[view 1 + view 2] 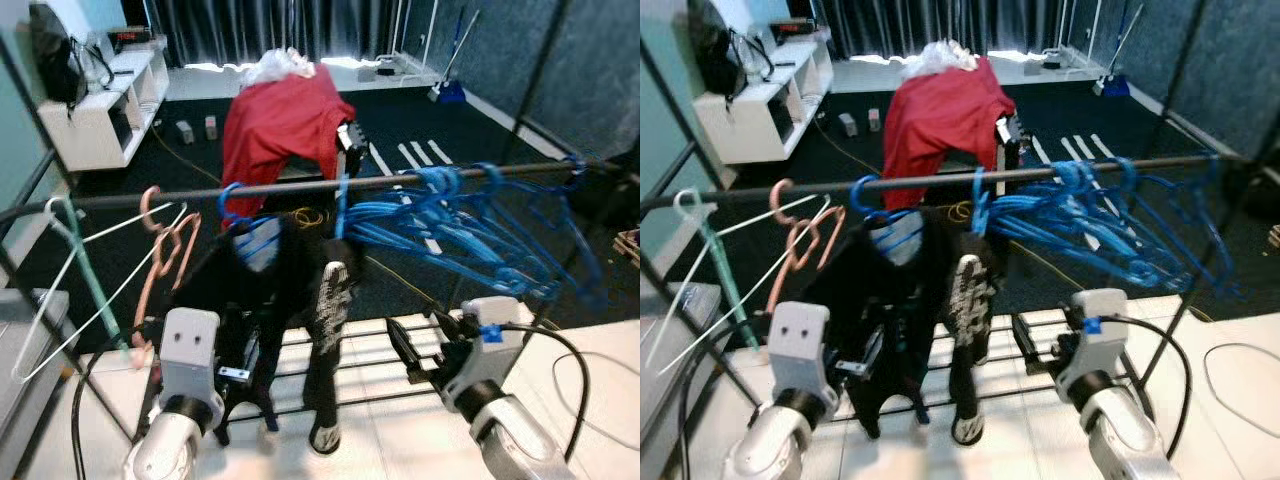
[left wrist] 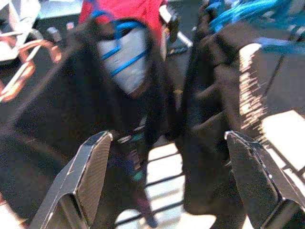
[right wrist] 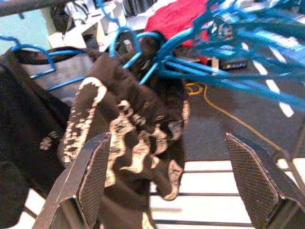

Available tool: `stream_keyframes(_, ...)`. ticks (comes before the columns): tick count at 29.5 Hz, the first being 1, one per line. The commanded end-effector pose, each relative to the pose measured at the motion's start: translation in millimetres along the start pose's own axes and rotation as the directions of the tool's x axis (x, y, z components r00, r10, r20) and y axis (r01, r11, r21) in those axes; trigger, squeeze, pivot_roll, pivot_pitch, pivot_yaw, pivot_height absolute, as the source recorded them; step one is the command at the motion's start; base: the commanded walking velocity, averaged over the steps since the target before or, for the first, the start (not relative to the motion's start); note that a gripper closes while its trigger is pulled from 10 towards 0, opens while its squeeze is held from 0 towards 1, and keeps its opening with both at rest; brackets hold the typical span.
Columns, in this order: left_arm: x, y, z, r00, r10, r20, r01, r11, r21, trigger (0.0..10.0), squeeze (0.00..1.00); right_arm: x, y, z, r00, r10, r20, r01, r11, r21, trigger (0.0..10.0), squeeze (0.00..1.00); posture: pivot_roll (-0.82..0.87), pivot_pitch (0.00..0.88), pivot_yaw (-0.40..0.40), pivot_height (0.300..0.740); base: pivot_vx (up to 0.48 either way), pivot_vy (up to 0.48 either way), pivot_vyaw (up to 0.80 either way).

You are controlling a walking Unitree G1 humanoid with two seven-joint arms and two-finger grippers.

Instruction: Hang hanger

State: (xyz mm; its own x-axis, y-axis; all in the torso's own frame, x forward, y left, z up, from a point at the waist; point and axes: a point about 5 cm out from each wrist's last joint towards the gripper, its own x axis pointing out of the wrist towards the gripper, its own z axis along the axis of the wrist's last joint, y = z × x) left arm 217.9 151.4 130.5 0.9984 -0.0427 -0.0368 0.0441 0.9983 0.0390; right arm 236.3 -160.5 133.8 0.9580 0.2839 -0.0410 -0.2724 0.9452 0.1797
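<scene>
Blue plastic hangers (image 1: 450, 215), matt blk cloth (image 1: 270, 280)

Garment (image 1: 270, 290) hangs on rail (image 1: 300, 186), between hangers (image 1: 165, 250) and hanger bunch (image 1: 460, 225).

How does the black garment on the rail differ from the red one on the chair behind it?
The black garment hangs on a blue hanger from the rail; the red garment is draped over a chair with no hanger in view. The black one hangs long and narrow near the robot; the red one sits bunched, farther back. The black one bears a pale print; the red looks plain. Both are off the floor.
</scene>
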Motion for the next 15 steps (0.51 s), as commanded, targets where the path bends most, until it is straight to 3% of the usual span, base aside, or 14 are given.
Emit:
stream_keyframes(1,-1.5,2.4,-4,1.000,0.008,-0.030,-0.008,1.000,0.008,10.0,0.00,-0.9,1.5,2,1.000,0.014,0.000,-0.014,1.000,0.017,10.0,0.00,-0.01,0.000,-0.025,0.740,0.000,-0.480,0.00)
stream_keyframes(7,5.0,1.1,9,0.999,-0.044,0.026,0.044,0.999,-0.001,10.0,0.00,1.6,1.7,7,1.000,0.022,0.012,-0.022,0.999,0.035,10.0,0.00,-0.01,0.000,-0.027,0.740,0.000,-0.330,0.00)
stream_keyframes(9,12.4,-3.3,16,0.997,-0.060,0.052,0.061,0.998,-0.008,10.0,0.00,2.6,2.7,7,1.000,0.027,0.010,-0.028,0.999,0.030,10.0,0.00,-0.02,0.000,-0.034,0.740,0.000,0.000,0.00)
stream_keyframes(10,22.6,-8.3,25,0.993,-0.078,0.089,0.074,0.996,0.040,10.0,0.00,3.8,3.5,7,1.000,0.030,0.007,-0.030,0.999,0.025,10.0,0.00,-0.03,0.000,-0.040,0.740,0.000,0.000,0.00)
stream_keyframes(12,22.6,-8.3,25,0.993,-0.078,0.089,0.074,0.996,0.040,10.0,0.00,3.8,3.5,7,1.000,0.030,0.007,-0.030,0.999,0.025,10.0,0.00,-0.03,0.000,-0.040,0.740,0.000,0.000,0.00)
stream_keyframes(13,37.7,-10.8,28,0.994,-0.069,0.085,0.063,0.996,0.070,10.0,0.00,5.1,3.8,7,0.999,0.032,0.003,-0.032,0.999,0.020,10.0,0.00,-0.03,0.000,-0.045,0.740,0.000,0.000,0.00)
stream_keyframes(14,37.7,-10.8,28,0.994,-0.069,0.085,0.063,0.996,0.070,10.0,0.00,5.1,3.8,7,0.999,0.032,0.003,-0.032,0.999,0.020,10.0,0.00,-0.03,0.000,-0.045,0.740,0.000,0.000,0.00)
stream_keyframes(15,51.9,-11.5,27,0.997,-0.055,0.059,0.049,0.994,0.096,10.0,0.00,6.1,4.0,7,0.999,0.034,0.001,-0.034,0.999,0.018,10.0,0.00,-0.03,0.000,-0.044,0.740,0.000,0.000,0.00)
